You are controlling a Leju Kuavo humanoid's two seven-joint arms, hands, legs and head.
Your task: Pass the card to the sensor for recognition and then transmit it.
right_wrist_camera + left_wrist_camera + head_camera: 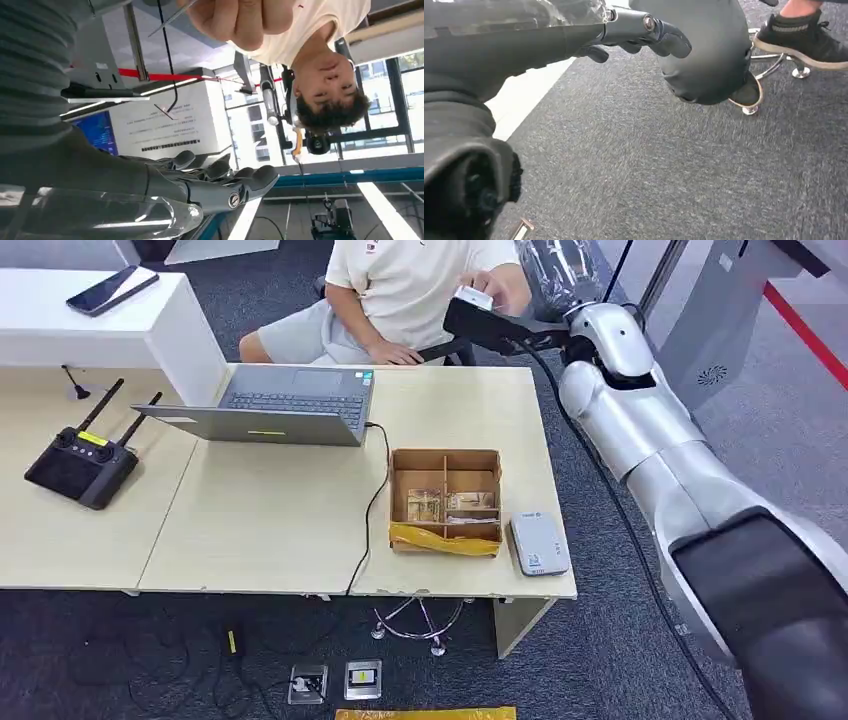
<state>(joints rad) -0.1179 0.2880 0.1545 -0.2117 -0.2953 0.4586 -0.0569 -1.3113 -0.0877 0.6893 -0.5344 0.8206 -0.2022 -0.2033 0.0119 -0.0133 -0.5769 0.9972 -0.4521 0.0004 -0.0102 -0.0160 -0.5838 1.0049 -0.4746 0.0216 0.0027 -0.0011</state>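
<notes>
Reaching out toward one o'clock past the table's (280, 540) far corner, the right hand (490, 325) is lying open, fingers (250, 180) spread and grasping nothing. Just above it, the seated person's hand (495, 290) is pinching the white card (474, 297), which is held clear of the robot's fingertips. In the right wrist view the person's hand (235, 20) is gripping the card's thin edge (172, 17). The grey sensor (539, 543) is lying near the table's five o'clock corner, just beside the partitioned cardboard box (445, 502). The left hand (644, 32) is hanging over the carpet, fingers loosely curled, holding nothing. A laptop (280, 405) is sitting open at eleven o'clock.
</notes>
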